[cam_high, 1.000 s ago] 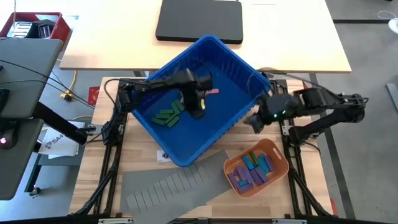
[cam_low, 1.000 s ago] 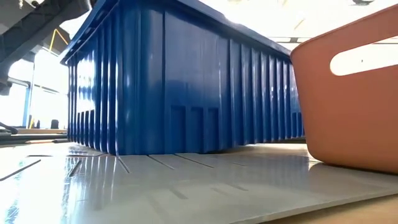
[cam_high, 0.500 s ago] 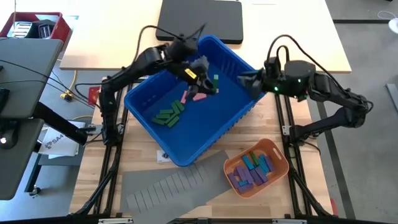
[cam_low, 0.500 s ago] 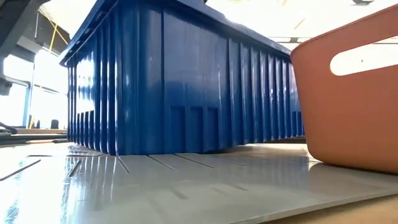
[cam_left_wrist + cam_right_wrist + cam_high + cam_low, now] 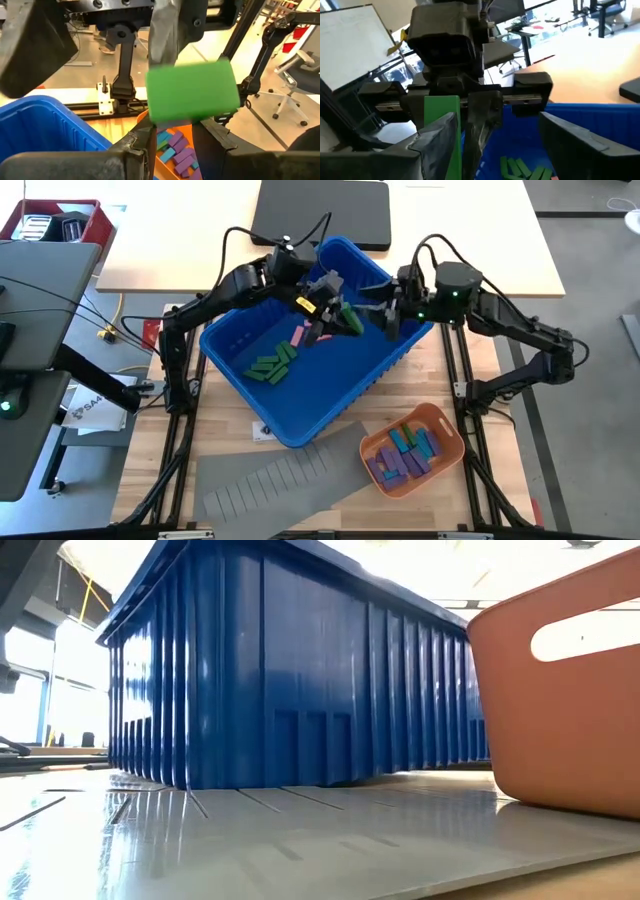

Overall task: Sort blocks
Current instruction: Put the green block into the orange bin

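Over the big blue plastic bin [image 5: 300, 395], left hand [image 5: 335, 315] grips 1 flat green block [image 5: 347, 317]; right hand [image 5: 378, 308], at 3 o'clock, spread, should grab it next.

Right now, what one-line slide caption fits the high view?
Above the blue bin, the left gripper holds a green block out to the open right gripper.

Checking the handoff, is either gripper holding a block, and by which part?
The left gripper pinches a green block by its lower edge; the right gripper is open beside it.
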Controlling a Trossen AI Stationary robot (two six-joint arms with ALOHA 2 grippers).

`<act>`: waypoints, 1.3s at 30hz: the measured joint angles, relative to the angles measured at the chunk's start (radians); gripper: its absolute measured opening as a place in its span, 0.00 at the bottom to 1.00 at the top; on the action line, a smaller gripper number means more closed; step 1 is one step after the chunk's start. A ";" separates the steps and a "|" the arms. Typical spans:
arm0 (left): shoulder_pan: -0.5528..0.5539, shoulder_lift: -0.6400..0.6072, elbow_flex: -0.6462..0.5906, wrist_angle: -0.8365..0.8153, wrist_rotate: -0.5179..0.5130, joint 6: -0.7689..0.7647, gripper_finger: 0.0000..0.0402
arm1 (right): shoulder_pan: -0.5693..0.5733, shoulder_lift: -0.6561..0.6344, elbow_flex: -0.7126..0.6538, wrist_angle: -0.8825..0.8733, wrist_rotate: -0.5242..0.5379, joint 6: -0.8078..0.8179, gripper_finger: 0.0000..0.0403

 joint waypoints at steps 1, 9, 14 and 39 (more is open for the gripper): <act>0.000 0.000 0.000 -0.003 0.000 0.000 0.23 | 0.002 0.002 0.000 0.006 -0.004 -0.010 0.68; 0.001 0.002 0.000 0.008 -0.015 -0.004 0.23 | 0.005 -0.014 0.000 0.004 -0.065 -0.028 0.68; 0.002 0.002 0.000 -0.012 -0.015 -0.029 0.23 | 0.007 -0.018 0.000 0.032 -0.117 0.010 0.68; 0.002 0.003 -0.080 -0.069 -0.017 -0.068 0.23 | 0.006 0.062 -0.002 -0.073 -0.165 0.047 0.42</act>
